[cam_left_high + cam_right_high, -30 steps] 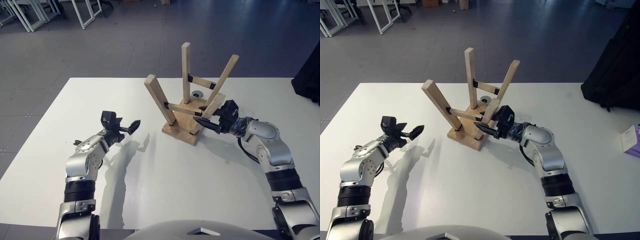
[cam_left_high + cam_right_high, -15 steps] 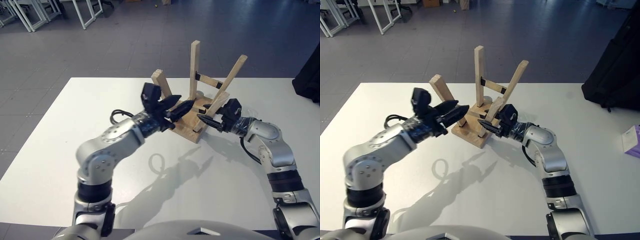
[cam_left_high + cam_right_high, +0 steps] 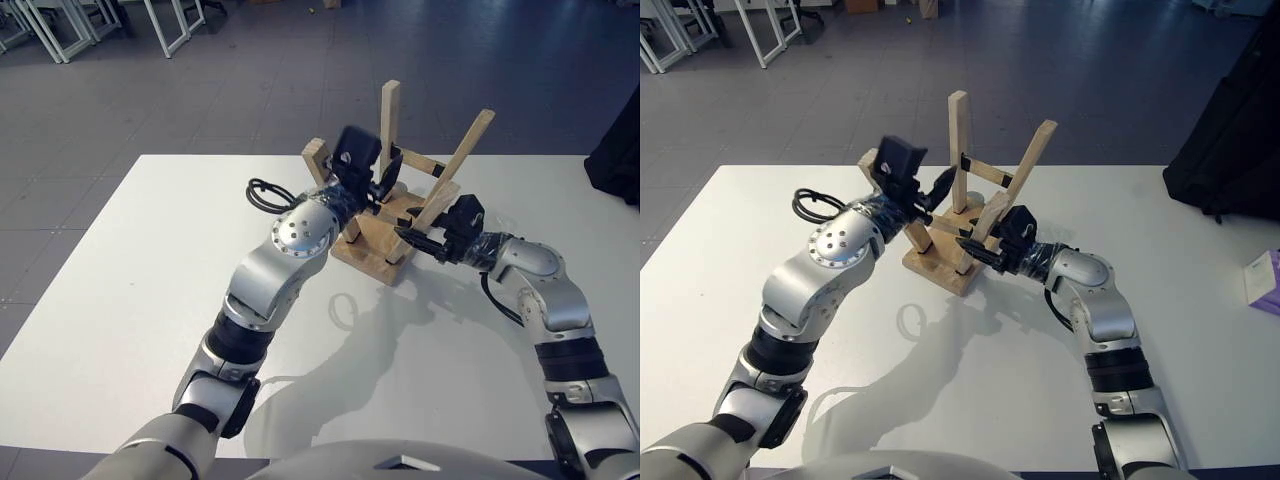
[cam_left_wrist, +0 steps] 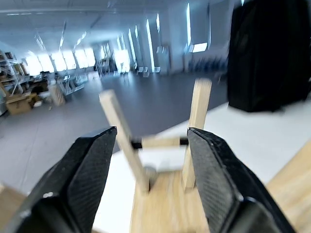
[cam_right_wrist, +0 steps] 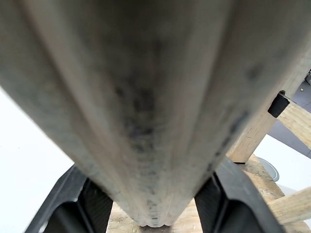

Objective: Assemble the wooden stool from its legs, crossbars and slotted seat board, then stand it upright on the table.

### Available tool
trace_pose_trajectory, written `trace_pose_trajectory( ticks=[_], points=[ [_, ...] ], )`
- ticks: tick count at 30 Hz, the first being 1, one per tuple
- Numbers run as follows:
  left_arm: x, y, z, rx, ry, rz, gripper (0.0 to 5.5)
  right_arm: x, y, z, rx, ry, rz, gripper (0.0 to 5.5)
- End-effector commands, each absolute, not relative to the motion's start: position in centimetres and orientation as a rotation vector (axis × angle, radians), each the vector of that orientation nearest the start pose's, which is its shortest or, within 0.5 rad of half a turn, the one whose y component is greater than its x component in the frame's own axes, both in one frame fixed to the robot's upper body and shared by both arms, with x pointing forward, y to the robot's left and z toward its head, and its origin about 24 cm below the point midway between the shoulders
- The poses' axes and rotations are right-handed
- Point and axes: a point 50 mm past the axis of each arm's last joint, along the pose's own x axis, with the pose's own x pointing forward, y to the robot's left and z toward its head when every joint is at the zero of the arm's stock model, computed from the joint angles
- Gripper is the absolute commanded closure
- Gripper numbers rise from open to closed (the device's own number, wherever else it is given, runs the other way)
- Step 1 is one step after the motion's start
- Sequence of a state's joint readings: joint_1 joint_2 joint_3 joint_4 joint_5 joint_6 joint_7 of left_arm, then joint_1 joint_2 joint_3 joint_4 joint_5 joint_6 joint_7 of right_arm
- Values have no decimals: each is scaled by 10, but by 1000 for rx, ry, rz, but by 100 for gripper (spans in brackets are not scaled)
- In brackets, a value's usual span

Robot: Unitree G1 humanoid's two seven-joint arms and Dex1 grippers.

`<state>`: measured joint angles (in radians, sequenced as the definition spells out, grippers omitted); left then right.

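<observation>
The wooden stool (image 3: 400, 215) stands upside down on the white table (image 3: 110, 300), seat board (image 3: 940, 268) down and legs pointing up, joined by crossbars (image 3: 985, 175). My left gripper (image 3: 385, 180) moves half shut over the near-left leg (image 3: 880, 170), reaching across from the left; its wrist view looks between the fingers (image 4: 92, 179) at two far legs and a crossbar (image 4: 160, 141). At the stool's front right, my right gripper (image 3: 415, 240) is shut on a slanted leg (image 5: 146, 97), which sits between its fingers (image 5: 73, 206).
A small round disc (image 5: 266, 168) lies on the table behind the seat board. A black bag (image 3: 1230, 120) stands off the table's right side, and a purple box (image 3: 1265, 280) sits at the right edge. Open table stretches in front and to the left.
My left arm has swung from the table's left side across to the stool, its gripper now above the near-left leg. The stool shifted slightly right. The right gripper stays on its leg.
</observation>
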<state>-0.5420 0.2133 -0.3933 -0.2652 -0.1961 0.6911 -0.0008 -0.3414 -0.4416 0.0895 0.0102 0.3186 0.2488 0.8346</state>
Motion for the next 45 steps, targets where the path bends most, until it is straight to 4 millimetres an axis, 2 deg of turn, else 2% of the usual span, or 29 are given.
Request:
trace_pose_trajectory(
  ticks=[1,3,4,6,8,10,13,16,18,20,22,24,27,30,33,39,45],
  points=[
    [287,51,85,443,195,-524,280,286,-148,104,-138,84,1008,348],
    [283,54,62,456,253,-513,280,283,-142,101,-141,105,1045,348],
    [282,54,59,441,261,-506,280,281,-139,96,-151,144,1054,348],
    [283,55,65,401,239,-494,280,278,-137,77,-194,261,1043,348],
    [284,56,79,364,191,-489,280,275,-141,56,-198,398,994,348],
    [284,57,96,299,141,-490,280,270,-147,43,-162,497,948,348],
    [282,60,135,134,33,-482,280,267,-158,25,-89,615,846,348],
    [281,71,154,60,0,-449,280,267,-159,22,-57,630,821,348],
    [276,86,148,116,35,-425,280,265,-157,28,-32,605,828,348],
    [268,103,133,231,98,-411,280,264,-157,32,-26,585,828,348],
    [260,114,115,455,148,-446,280,262,-157,37,-33,568,838,348],
    [257,114,105,670,145,-511,280,262,-157,43,-37,555,848,348],
    [262,94,104,817,24,-562,280,264,-156,49,-47,539,861,348],
    [265,72,110,975,-198,-561,280,265,-152,51,-52,533,878,348],
    [265,65,107,1076,-302,-564,280,264,-150,52,-50,534,889,348],
    [274,55,88,1217,-313,-660,280,267,-147,57,-45,514,903,348],
    [281,41,82,1215,-338,-687,280,259,-144,48,-112,577,975,348]
  ],
)
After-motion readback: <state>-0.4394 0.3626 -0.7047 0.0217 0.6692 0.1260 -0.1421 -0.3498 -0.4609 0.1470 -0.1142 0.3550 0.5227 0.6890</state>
